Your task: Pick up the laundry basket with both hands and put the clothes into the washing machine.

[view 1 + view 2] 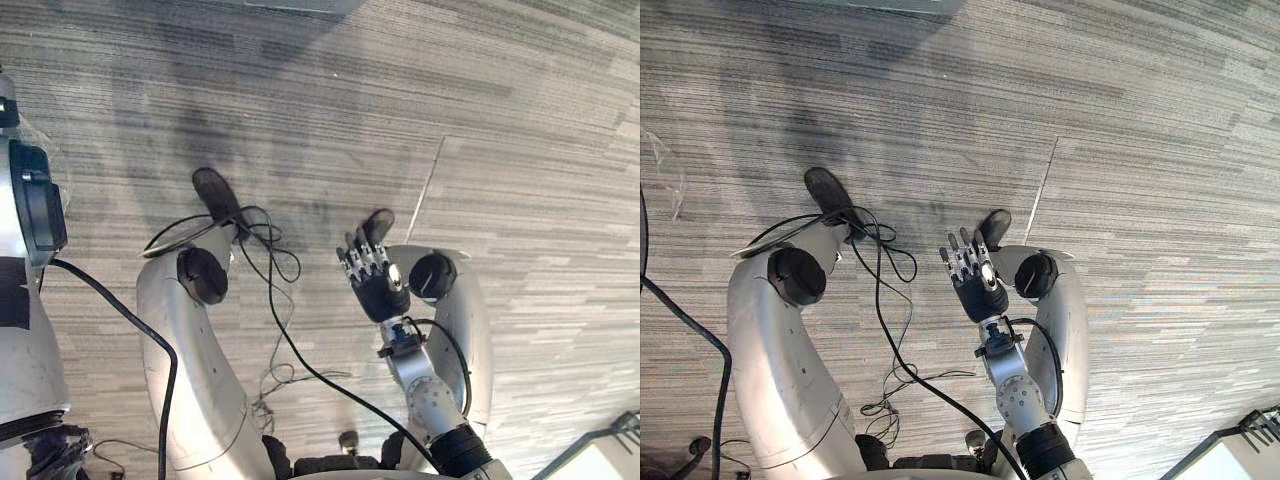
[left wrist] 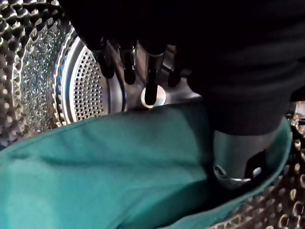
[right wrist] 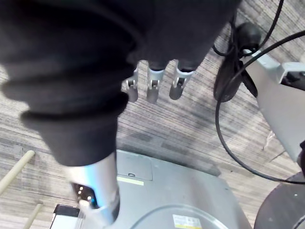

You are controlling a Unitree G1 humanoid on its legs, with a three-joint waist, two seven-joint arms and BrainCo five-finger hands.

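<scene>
Left wrist view: left hand (image 2: 224,52) is inside the washing machine drum (image 2: 43,71). Its fingers (image 2: 127,62) are loosely straight and dark against the shiny perforated back wall. They aren't wrapped round anything, so the hand is open and empty. Its thumb (image 2: 236,157) sticks out apart from them, in front of the green cloth (image 2: 105,171); can't tell if it touches. The green cloth lies in the drum just past the hand, spread wide w/ soft folds. One edge runs along the drum's perforated wall, and a narrow strip of it curves past the thumb next to the dimpled metal.

Head views: right hand (image 1: 372,278) is held out over the carpet floor (image 1: 500,120) in front of the robot. Fingers are straight, a bit spread and pointing away from the body, w/ nothing in them. Right wrist view agrees: fingers (image 3: 152,86) are straight in a row, thumb (image 3: 97,191) off to one side, nothing btw them. Past the hand there's carpet and the grey washing machine w/ a flat front and stickers, standing on the floor; the hand is apart from it. Pale rods (image 3: 16,169) lie on the floor near the machine corner.
</scene>
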